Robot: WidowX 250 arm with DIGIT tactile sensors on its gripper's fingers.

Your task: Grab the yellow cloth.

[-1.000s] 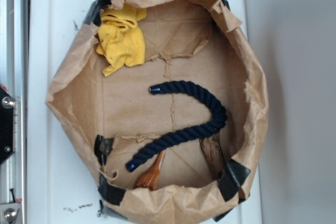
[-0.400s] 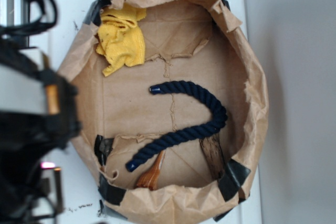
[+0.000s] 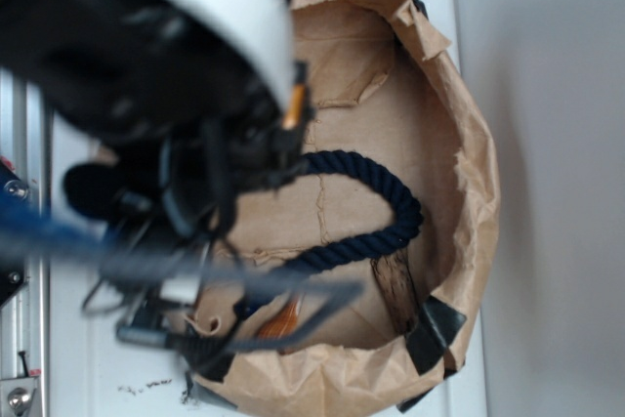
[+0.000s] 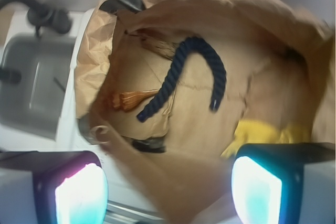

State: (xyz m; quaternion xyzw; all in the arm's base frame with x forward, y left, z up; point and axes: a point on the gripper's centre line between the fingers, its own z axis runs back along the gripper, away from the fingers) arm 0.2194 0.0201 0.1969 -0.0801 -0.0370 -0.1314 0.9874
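The yellow cloth (image 4: 265, 131) lies crumpled inside the brown paper bag (image 4: 95, 61), showing just above my right fingertip in the wrist view. My gripper (image 4: 168, 192) is open, its two lit pads wide apart, with only the bag's near rim below and between them and nothing held. It hovers apart from the cloth. In the exterior view my blurred arm (image 3: 166, 65) covers the bag's upper-left corner, so the cloth is hidden there.
A dark navy rope (image 3: 386, 192) curves across the bag floor (image 3: 371, 134). An orange-brown wooden piece (image 3: 283, 321) and a darker wood piece (image 3: 395, 290) lie by the bag's lower wall. The bag's crumpled walls (image 3: 474, 173) rise all round. A grey sink (image 4: 37, 85) is beside it.
My arm has swung in from the left edge over the bag's upper-left part, now covering the yellow cloth in the exterior view. Rope and wood have not moved.
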